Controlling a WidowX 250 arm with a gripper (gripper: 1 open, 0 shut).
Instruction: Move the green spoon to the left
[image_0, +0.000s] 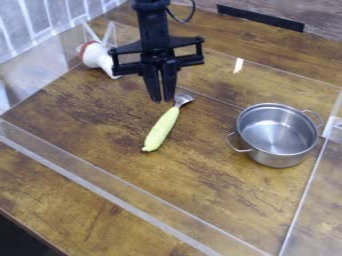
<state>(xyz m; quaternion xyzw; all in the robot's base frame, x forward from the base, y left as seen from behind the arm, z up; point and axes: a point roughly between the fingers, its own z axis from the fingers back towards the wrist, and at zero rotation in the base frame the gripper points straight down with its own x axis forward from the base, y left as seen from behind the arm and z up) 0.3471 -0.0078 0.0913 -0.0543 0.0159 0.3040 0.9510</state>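
The green spoon (162, 129) lies on the wooden worktop (100, 170), its silver bowl pointing away, left of the steel pot (278, 135) in the view. The gripper (163, 92) hangs above the bowl end; whether its fingers are apart or together cannot be told.

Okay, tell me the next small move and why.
Probably lower the gripper a little toward the camera, over the green spoon's handle: it appears to hang above the table near the spoon's metal bowl, with the handle lying uncovered in front of it.
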